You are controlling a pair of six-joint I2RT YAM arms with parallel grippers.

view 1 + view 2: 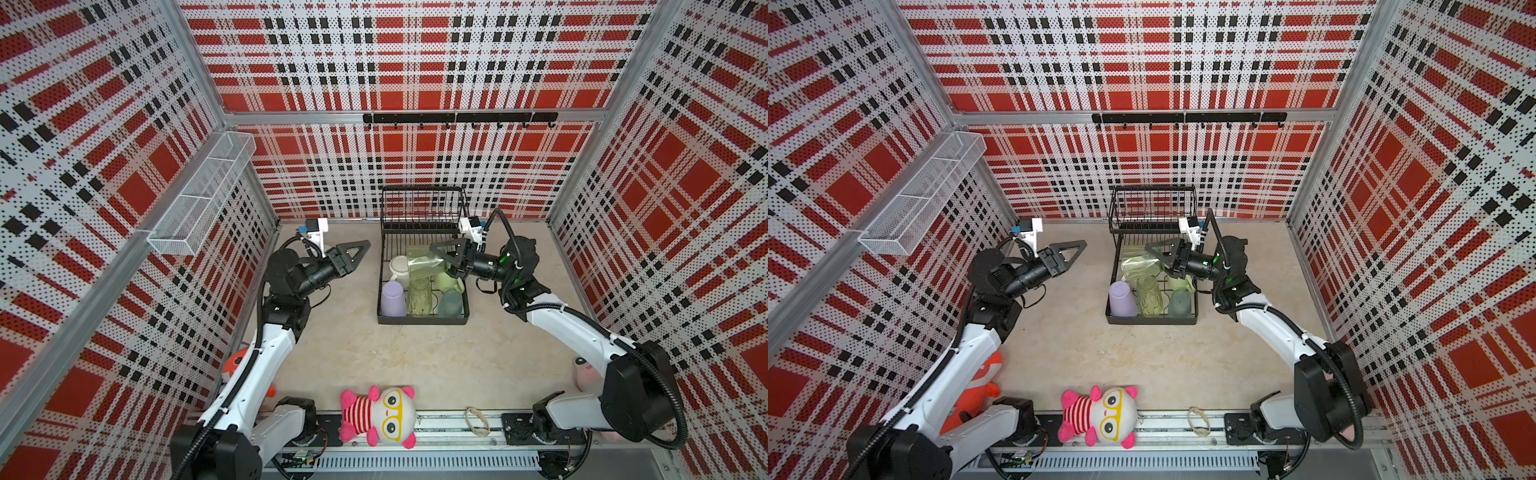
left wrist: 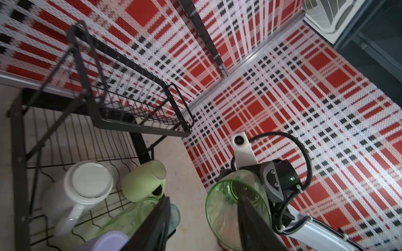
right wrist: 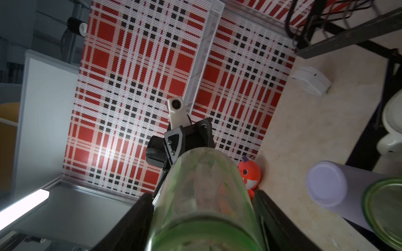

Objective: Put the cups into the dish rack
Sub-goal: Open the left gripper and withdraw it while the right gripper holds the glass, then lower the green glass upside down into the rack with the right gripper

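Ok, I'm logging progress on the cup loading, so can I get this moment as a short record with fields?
left hand: open, empty, left of the dish rack
right hand: shut on a green tumbler, held above the rack
lower tier: white mug, pale green mug, lavender tumbler, second green tumbler, teal cup
cups outside the rack: only the held tumbler

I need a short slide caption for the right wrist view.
Right gripper grips a clear green tumbler, lavender tumbler standing in the dish rack alongside.
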